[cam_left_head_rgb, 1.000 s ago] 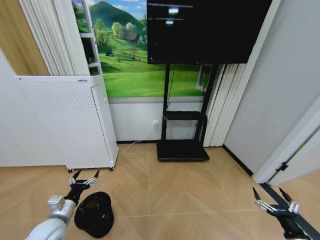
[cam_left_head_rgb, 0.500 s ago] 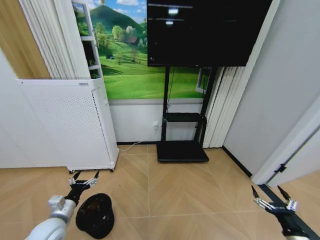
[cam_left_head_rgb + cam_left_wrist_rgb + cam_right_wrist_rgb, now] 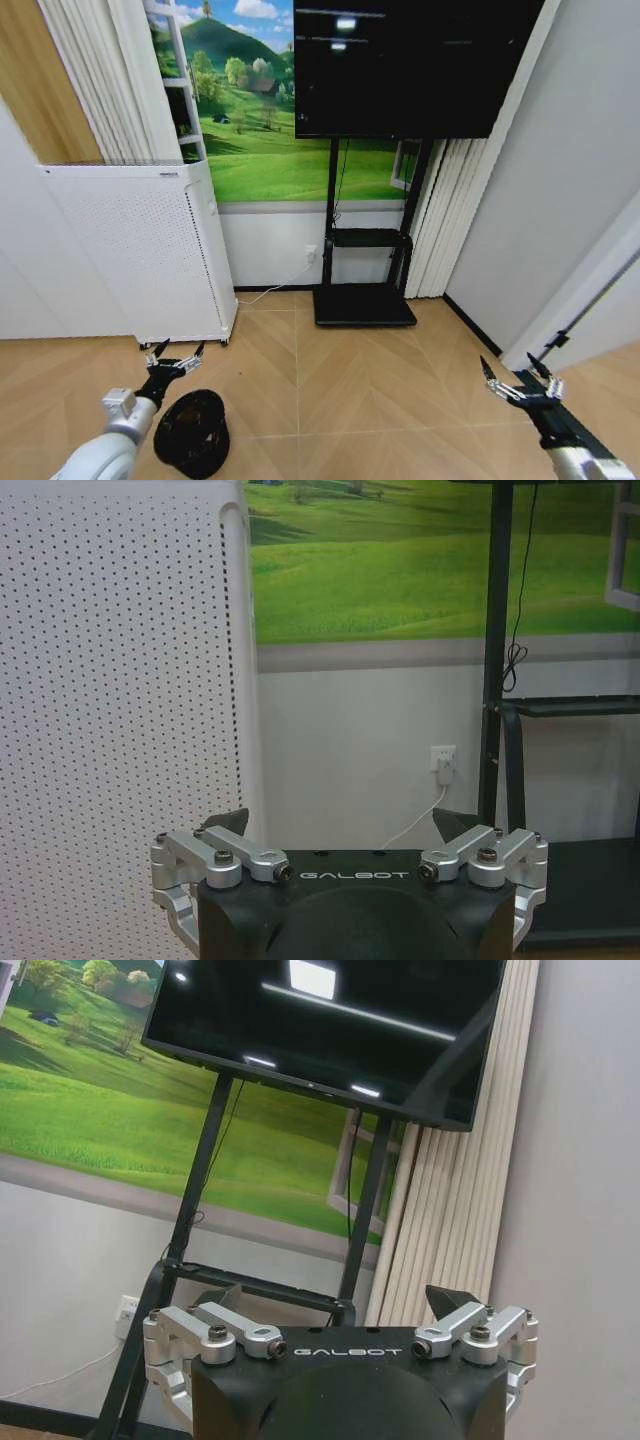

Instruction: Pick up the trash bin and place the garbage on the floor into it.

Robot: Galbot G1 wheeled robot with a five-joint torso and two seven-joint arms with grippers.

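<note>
Black mesh trash bin [image 3: 191, 433] sits round on herringbone wood floor [image 3: 350, 390], left gripper [image 3: 173, 358] spread just beyond; right gripper [image 3: 517, 380] spread far right.

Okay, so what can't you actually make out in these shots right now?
- The trash bin: in the head view its base is cut off by the bottom edge, and the left gripper reaches just past it.
- Inside of the trash bin: too dark to tell.
- Right gripper: open over bare floor.
</note>
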